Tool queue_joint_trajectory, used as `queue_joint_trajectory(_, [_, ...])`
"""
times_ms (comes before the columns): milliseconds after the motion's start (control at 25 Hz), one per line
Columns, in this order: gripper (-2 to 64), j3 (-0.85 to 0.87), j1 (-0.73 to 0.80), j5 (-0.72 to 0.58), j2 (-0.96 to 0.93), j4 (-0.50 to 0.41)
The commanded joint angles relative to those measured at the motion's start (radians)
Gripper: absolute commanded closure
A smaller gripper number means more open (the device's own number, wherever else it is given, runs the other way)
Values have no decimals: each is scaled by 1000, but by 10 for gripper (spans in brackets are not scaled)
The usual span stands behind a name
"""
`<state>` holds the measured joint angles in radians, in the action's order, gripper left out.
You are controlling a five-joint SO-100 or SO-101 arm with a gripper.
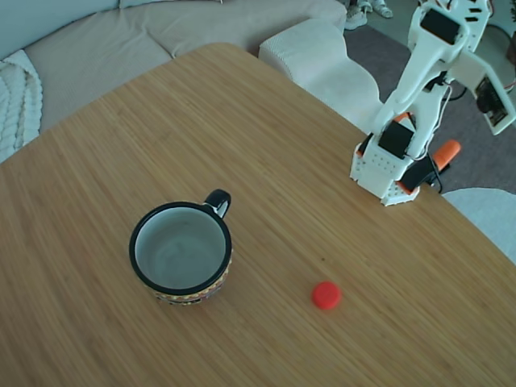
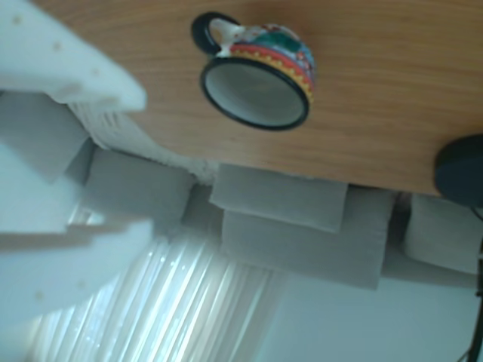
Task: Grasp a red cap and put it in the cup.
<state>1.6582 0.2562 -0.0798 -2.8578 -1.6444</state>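
We see the red cap lying on the wooden worktop in the fixed view, right of the cup and apart from it. In the other view our gripper shows white fingers slightly open, holding nothing

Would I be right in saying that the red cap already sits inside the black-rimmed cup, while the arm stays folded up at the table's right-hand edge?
Not quite: the cup is empty. In the fixed view the red cap lies on the bare table, to the cup's right and apart from it. The rest holds: the arm is folded up at the right-hand edge.
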Motion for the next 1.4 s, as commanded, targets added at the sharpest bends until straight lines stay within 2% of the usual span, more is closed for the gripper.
queue_joint_trajectory(0, [475,-6,3,-2,20,-37])
queue_joint_trajectory(600, [475,-5,3,-9,64,-29])
queue_joint_trajectory(800, [474,-49,12,-9,233,31])
queue_joint_trajectory(1040, [474,-242,25,-5,512,43])
queue_joint_trajectory(1200, [474,-321,133,-6,666,32])
queue_joint_trajectory(1360, [474,-310,241,-11,779,41])
